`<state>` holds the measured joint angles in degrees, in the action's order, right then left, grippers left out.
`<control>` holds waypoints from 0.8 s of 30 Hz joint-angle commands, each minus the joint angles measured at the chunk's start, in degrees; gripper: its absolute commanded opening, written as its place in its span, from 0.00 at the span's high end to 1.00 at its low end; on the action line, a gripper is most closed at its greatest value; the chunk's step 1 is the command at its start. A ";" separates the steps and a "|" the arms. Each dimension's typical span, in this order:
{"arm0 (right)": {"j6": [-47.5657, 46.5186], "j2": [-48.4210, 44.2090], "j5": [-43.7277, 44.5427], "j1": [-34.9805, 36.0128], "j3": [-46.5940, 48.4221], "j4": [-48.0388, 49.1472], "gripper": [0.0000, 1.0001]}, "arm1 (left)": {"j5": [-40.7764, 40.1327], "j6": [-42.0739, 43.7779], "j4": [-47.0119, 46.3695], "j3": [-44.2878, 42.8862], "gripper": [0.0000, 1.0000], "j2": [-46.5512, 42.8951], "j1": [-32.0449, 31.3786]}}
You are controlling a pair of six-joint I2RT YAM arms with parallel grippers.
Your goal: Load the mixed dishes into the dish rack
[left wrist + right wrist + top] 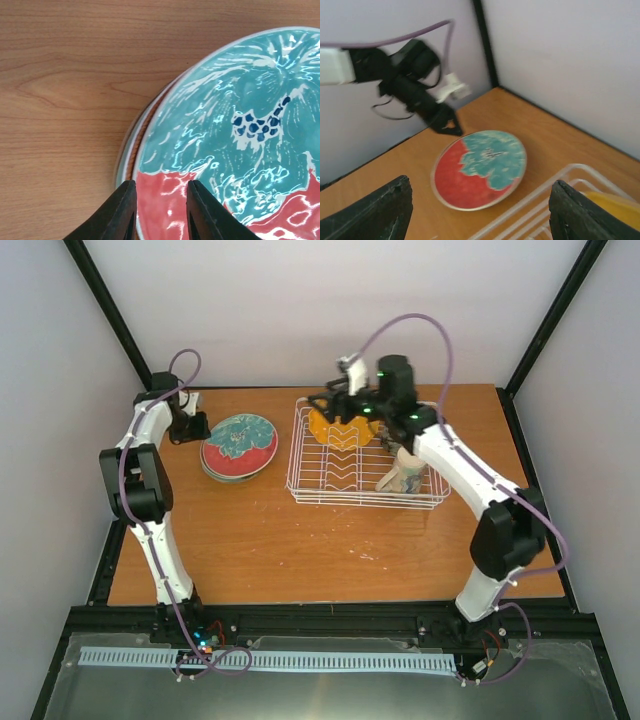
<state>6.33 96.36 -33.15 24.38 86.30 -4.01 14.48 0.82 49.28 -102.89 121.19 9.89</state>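
Observation:
The red-and-teal plate lies on top of a stack at the table's far left, with another plate's rim showing beneath it. My left gripper is open at the plate's left edge, and its jaws straddle the red rim. The white wire dish rack holds the orange-yellow scalloped plate at its far left and the cream mug at its right. My right gripper is wide open and empty above the rack's far-left corner. The teal bowl is partly visible in the rack, behind my right gripper.
The right wrist view shows the red-and-teal plate, my left gripper beside it, a corner of the rack and the yellow plate. Walls and black frame posts close in the far corners.

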 commanded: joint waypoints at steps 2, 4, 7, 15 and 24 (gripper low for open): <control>-8.88 5.55 4.90 12.98 10.08 -16.96 0.27 | -0.88 -0.29 0.82 -1.41 0.71 -1.33 -1.73; -8.76 7.12 3.98 15.98 11.93 -18.01 0.28 | -0.49 -0.05 0.56 -0.20 0.72 -1.54 -2.09; -7.96 10.41 5.03 20.43 16.14 -21.26 0.28 | -0.06 -0.03 -0.92 2.80 0.74 -2.74 -2.82; -4.63 23.11 11.57 27.35 27.43 -32.10 0.30 | -3.06 -0.33 -1.61 5.26 0.74 -5.25 -3.05; -1.63 36.22 20.83 27.22 36.56 -39.44 0.30 | -4.02 -0.32 -1.29 4.06 0.74 -7.47 -3.05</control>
<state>2.42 128.97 -17.47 51.79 118.87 -38.26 11.53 0.75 48.62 -97.21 116.20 7.01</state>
